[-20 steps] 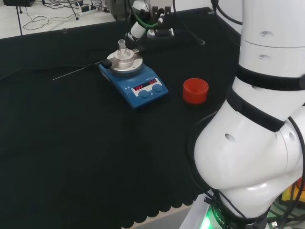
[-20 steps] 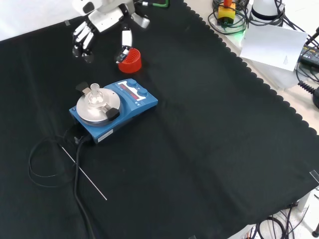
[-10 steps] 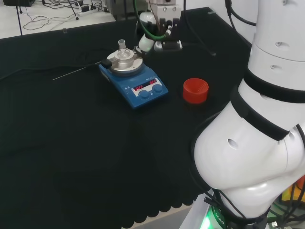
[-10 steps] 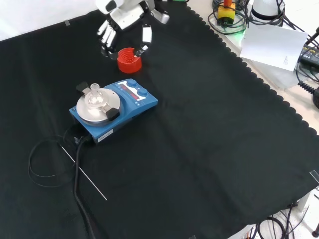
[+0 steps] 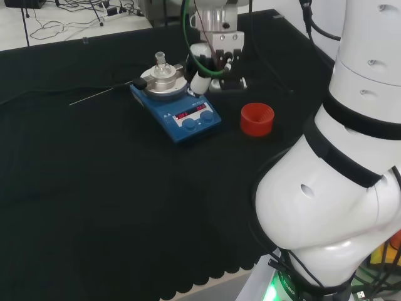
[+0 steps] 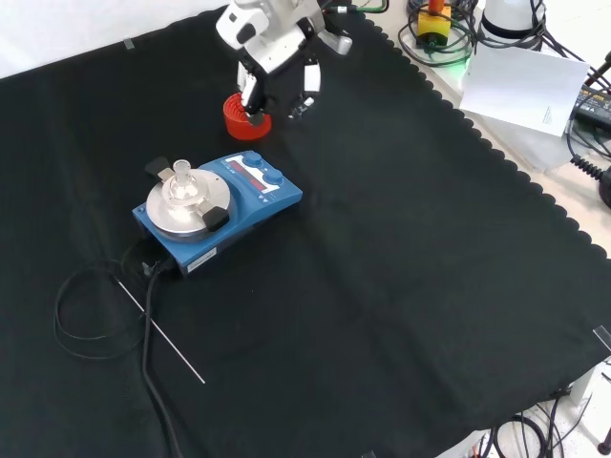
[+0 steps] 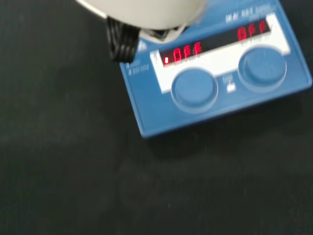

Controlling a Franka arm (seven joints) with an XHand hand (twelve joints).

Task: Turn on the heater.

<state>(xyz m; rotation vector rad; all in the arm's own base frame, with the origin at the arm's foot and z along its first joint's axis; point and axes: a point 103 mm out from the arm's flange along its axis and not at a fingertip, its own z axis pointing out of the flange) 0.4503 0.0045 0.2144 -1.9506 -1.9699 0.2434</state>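
The heater (image 5: 177, 108) is a blue hotplate with a round metal plate carrying a small clear glass flask (image 5: 161, 63). Its front panel has two round blue knobs (image 7: 194, 88) and lit red displays (image 7: 182, 51). In the front view the heater (image 6: 221, 212) lies left of centre. The hand (image 6: 275, 52) hangs above the cloth just beyond the heater's panel end, beside the red ribbed ring (image 6: 235, 114). Its fingers (image 6: 254, 93) point down, relaxed and apart, holding nothing. In the head view the hand (image 5: 213, 61) is right of the flask, with a fingertip (image 5: 200, 83) near the panel's far corner.
The red ribbed ring (image 5: 257, 119) stands on the cloth right of the heater in the head view. A thin metal rod (image 6: 164, 336) and the heater's black cable (image 6: 94, 310) lie near its plate end. Papers and cables (image 6: 520, 81) sit off the cloth's scalloped edge.
The hand has moved right in the front view, from beyond the heater's plate end to beside the red ring. In the head view it came right and nearer. The heater has not moved.
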